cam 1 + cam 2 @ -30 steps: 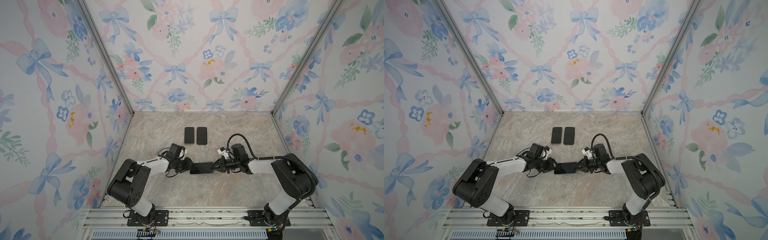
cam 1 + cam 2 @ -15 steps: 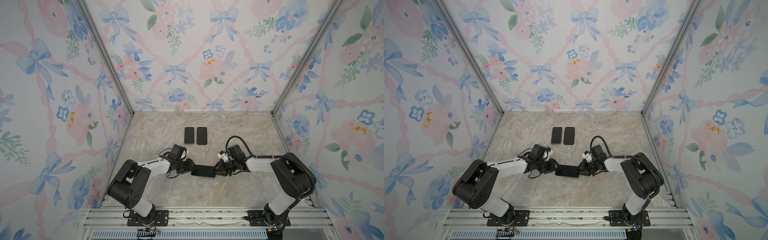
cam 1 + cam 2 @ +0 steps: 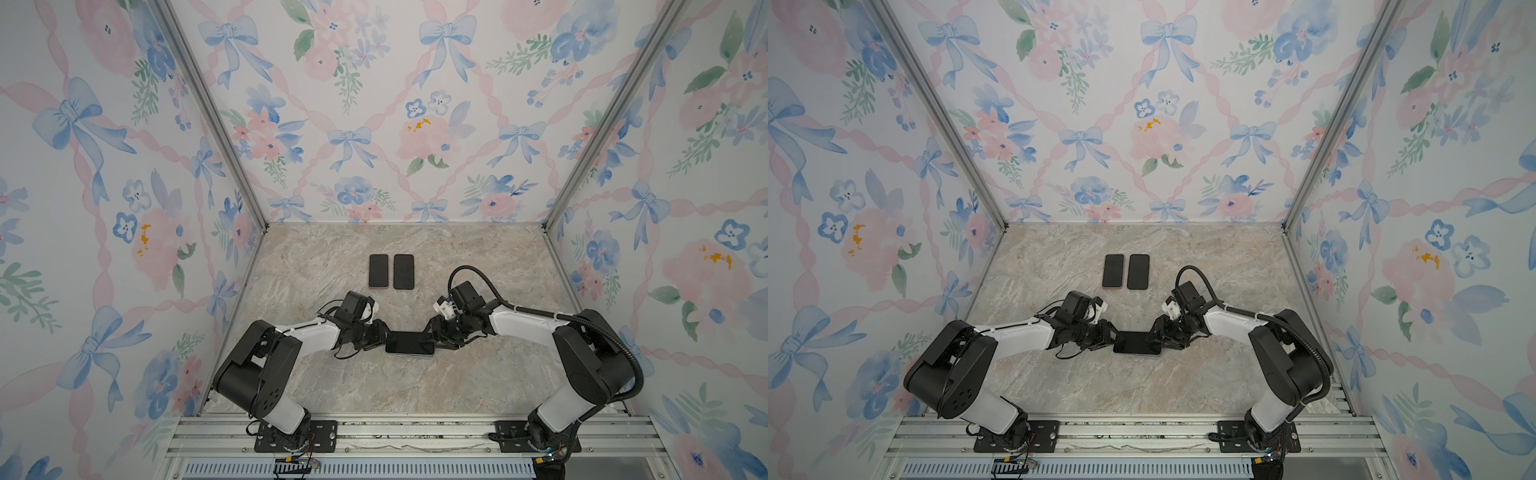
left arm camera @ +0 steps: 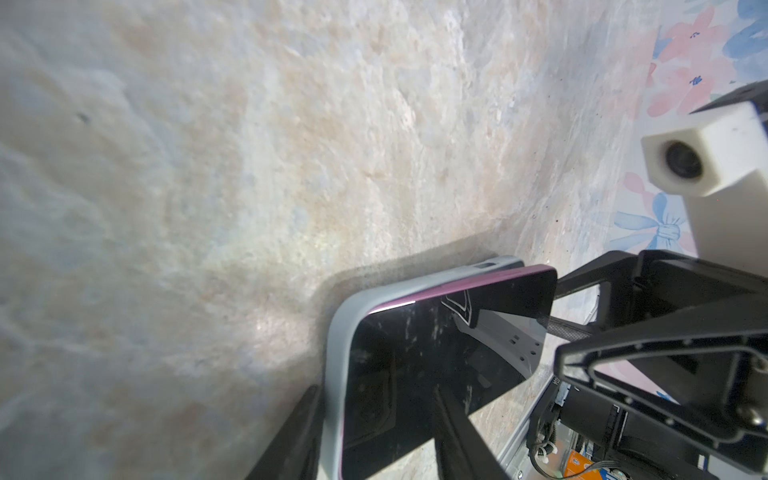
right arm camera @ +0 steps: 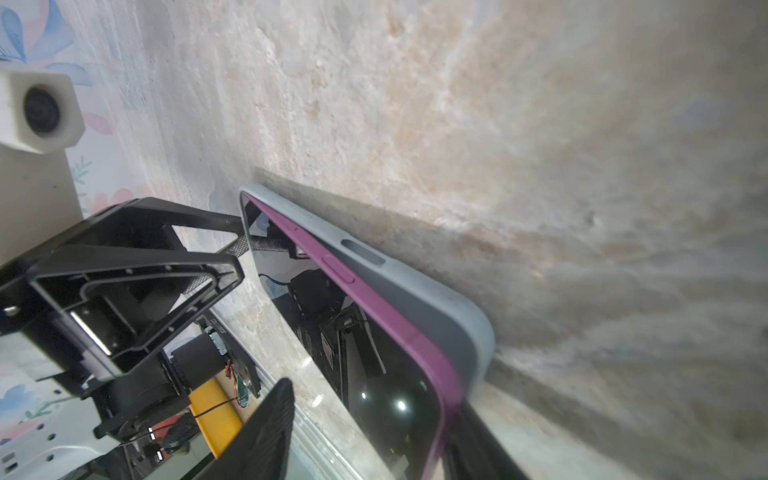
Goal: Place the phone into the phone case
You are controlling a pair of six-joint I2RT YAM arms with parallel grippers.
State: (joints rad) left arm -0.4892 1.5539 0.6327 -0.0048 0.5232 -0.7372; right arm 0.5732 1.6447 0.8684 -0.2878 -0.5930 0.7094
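My left hand (image 3: pixel 383 335) stays as it was a second ago, its two fingers part open, one outside the case's end rim and the other over the glass. The phone (image 3: pixel 409 341) and its case lie on the desk (image 3: pixel 332 390) between my two hands, near the front centre and slightly nearer the front edge than before. My right hand (image 3: pixel 430 340) was shut at the phone's end a second ago. It now stands open astride that end, and the right wrist view shows one finger (image 5: pixel 266 432) clear of the glass. Condition of the phone: black screen up, purple frame. At the left end the grey case rim wraps the corner. Toward the right the purple edge rides above the case wall, so that end is not seated. Two further dark phones (image 3: pixel 378 271) lie side by side behind, well apart from the work.
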